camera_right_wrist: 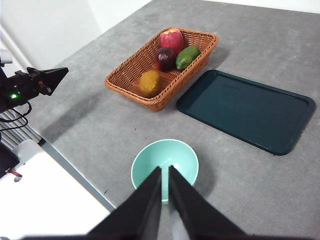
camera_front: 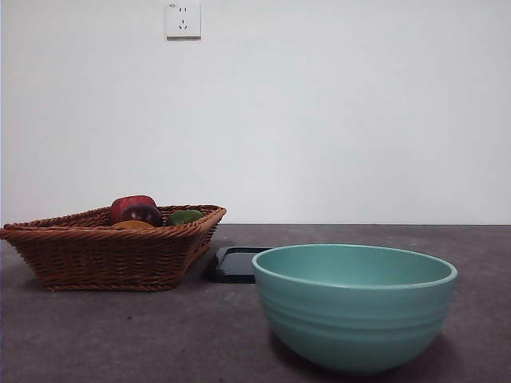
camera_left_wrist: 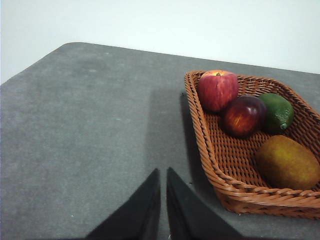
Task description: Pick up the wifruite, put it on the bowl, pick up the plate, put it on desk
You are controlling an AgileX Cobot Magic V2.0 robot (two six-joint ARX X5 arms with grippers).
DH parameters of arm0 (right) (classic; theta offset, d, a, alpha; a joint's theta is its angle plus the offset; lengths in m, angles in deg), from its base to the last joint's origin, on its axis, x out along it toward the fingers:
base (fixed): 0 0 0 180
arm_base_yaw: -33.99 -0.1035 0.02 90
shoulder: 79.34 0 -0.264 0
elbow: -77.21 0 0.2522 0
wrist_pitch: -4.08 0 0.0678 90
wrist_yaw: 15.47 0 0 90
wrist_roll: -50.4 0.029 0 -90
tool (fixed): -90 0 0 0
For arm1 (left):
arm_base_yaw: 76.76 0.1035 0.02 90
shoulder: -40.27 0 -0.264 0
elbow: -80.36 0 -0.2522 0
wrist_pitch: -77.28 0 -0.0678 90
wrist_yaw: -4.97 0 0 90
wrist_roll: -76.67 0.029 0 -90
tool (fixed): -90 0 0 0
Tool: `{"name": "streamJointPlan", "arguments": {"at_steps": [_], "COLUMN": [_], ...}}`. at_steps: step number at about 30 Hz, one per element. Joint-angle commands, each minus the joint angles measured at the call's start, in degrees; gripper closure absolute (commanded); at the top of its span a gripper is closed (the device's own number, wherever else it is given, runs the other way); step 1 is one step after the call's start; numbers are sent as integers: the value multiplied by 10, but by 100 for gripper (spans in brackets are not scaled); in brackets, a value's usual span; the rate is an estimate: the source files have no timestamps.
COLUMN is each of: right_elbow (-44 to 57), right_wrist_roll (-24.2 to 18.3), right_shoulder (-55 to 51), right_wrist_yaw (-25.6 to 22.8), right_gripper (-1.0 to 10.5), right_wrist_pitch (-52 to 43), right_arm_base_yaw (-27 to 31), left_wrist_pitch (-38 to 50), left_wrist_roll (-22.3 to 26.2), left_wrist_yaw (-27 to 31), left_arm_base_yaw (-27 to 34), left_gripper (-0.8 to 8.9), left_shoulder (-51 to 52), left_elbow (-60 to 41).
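Note:
The wifruite (camera_left_wrist: pixel 287 161), orange-brown and dull, lies in a woven brown basket (camera_left_wrist: pixel 200 130) beside a red apple (camera_left_wrist: pixel 217 90), a dark purple-red fruit (camera_left_wrist: pixel 243 116) and a green fruit (camera_left_wrist: pixel 276 112). My left gripper (camera_left_wrist: pixel 162 170) is shut and empty, over bare desk beside the basket. The teal bowl (camera_right_wrist: pixel 165 160) stands empty on the desk. My right gripper (camera_right_wrist: pixel 164 167) is shut and empty, high above the bowl. A dark green flat plate (camera_right_wrist: pixel 247 110) lies on the desk next to the basket. In the front view the wifruite (camera_front: pixel 132 225) barely shows over the basket rim, and no gripper shows.
The grey desk (camera_front: pixel 120 335) has its edge near the bowl in the right wrist view (camera_right_wrist: pixel 85 180). The left arm's body (camera_right_wrist: pixel 35 82) shows off the desk's side. A white wall with a socket (camera_front: pixel 183 19) stands behind.

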Motion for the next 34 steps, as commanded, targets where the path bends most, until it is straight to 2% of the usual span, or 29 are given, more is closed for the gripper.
{"name": "streamJointPlan", "arguments": {"at_steps": [1,7,9,12,15,17,21,24,27,30,34], "right_elbow": [-8,-7,-7,22,117,202,377,470,526,564,587], "right_wrist_roll": [5,5,4,-66,-131,-151,-142,-129,-131,-129,-133], "right_shoulder": [1,0,-2,-10,-42,-70,-124,-148,-169,-190,-205], "right_wrist_yaw": [0,-1,5,7,2,2,2,1,-9,-55,-62], "right_gripper": [930,930,930,930,930,930,930,930,930,930,930], "right_wrist_pitch": [-6,-6,-3,-41,-156,-252,-447,-535,-551,-551,-549], "right_arm_base_yaw": [-3,0,26,94,174,221,308,344,358,356,355], "left_wrist_pitch": [-3,-3,-3,-3,-3,-3,-3,-3,-3,-3,-3], "left_wrist_roll": [6,6,6,6,6,6,6,6,6,6,6], "left_wrist_yaw": [0,0,0,0,0,0,0,0,0,0,0], "left_arm_base_yaw": [1,1,1,1,1,1,1,1,1,1,1], "left_gripper": [794,794,794,794,794,794,794,794,794,794,794], "left_shoulder": [0,0,0,0,0,0,0,0,0,0,0], "left_elbow": [-12,-12,-12,-12,-12,-12,-12,-12,-12,-12,-12]}}
